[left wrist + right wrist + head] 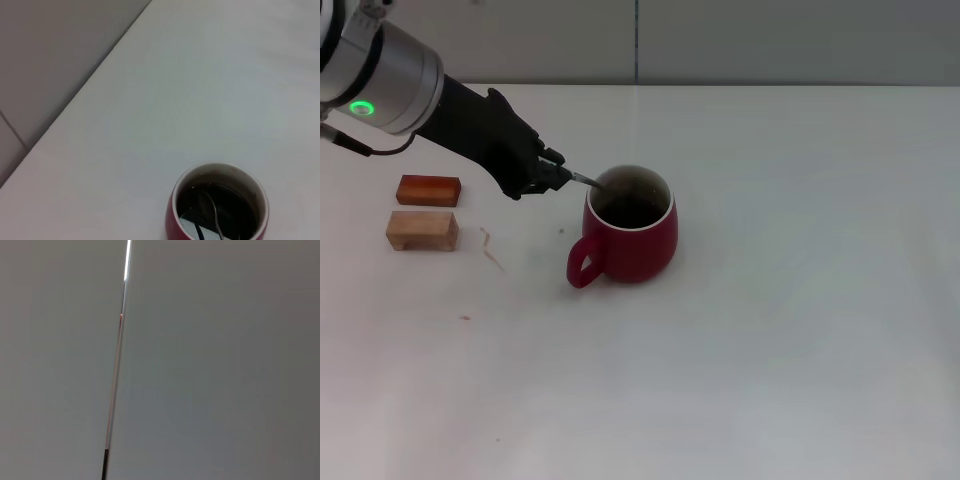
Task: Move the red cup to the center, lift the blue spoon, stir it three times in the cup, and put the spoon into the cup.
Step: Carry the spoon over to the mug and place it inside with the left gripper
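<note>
**A:** how far along is it?

**B:** red cup [631,238] sits mid-surface [800,330], so that bit looks done. Left claw [556,177] is clamped on the blue spoon [588,181], bowl end down inside the cup. Stirring or drop-in, I'd guess. Right claw isn't visible.

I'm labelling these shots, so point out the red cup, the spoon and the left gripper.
red cup [638,250]: head view, outer wall.
spoon [588,181]: head view, metal neck.
left gripper [560,176]: head view, fingertips.

Head view high and frontal, left wrist close above, both sharing the red cup [631,229].
</note>
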`<action>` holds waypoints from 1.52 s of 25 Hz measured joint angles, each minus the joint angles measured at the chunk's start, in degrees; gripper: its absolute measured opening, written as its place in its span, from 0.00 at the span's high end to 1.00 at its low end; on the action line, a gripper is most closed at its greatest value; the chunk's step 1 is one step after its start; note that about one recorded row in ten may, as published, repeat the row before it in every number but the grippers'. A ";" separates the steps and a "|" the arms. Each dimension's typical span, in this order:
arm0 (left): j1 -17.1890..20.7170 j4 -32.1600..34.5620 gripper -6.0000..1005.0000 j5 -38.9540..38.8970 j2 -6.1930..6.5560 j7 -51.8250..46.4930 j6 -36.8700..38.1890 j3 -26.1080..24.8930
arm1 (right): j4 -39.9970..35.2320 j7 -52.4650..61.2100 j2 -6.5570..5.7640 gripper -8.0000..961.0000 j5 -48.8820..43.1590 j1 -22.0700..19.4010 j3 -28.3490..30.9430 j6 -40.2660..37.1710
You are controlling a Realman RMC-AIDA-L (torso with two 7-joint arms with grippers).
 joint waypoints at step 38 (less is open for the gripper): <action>-1.47 -0.19 0.85 6.42 -0.22 0.32 -4.81 10.14 | -0.02 0.00 0.00 0.31 0.00 -0.79 0.00 -0.62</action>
